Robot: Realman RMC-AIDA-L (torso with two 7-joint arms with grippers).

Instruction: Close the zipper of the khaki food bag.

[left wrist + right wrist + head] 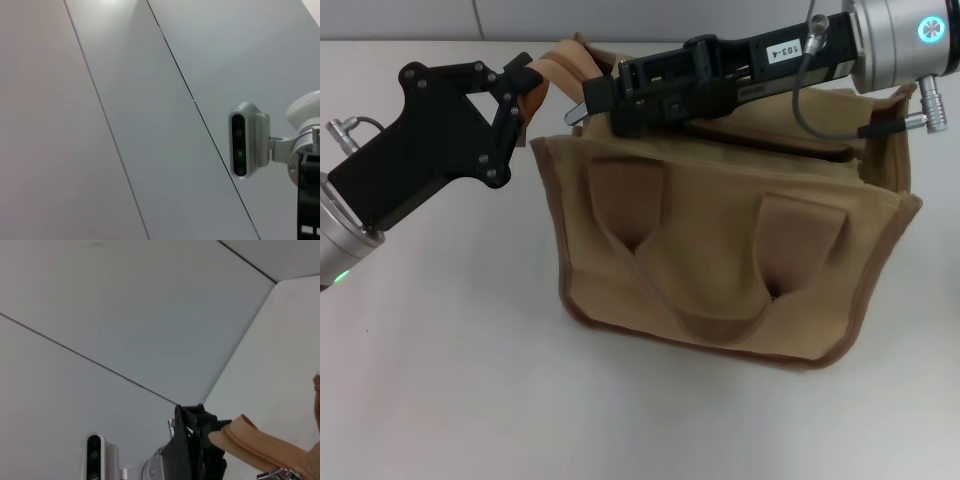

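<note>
Two end effectors meet at the khaki food bag (730, 260) standing upright on the white counter (440, 400) in the head view, its long top running left-right: the left end effector (520, 95) is clamped on the zipper (250, 447) tape's left end, the right end effector (582, 105) open at the pull, while the left wrist view shows only wall and part of the other arm and the right wrist view alone shows the silver pull tab (280, 474).

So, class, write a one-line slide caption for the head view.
Left gripper pinches the bag's zipper end while the right gripper reaches along its top.

Lab-like test bench: plain white table (440, 400), bare grey panelled wall (150, 100).
</note>
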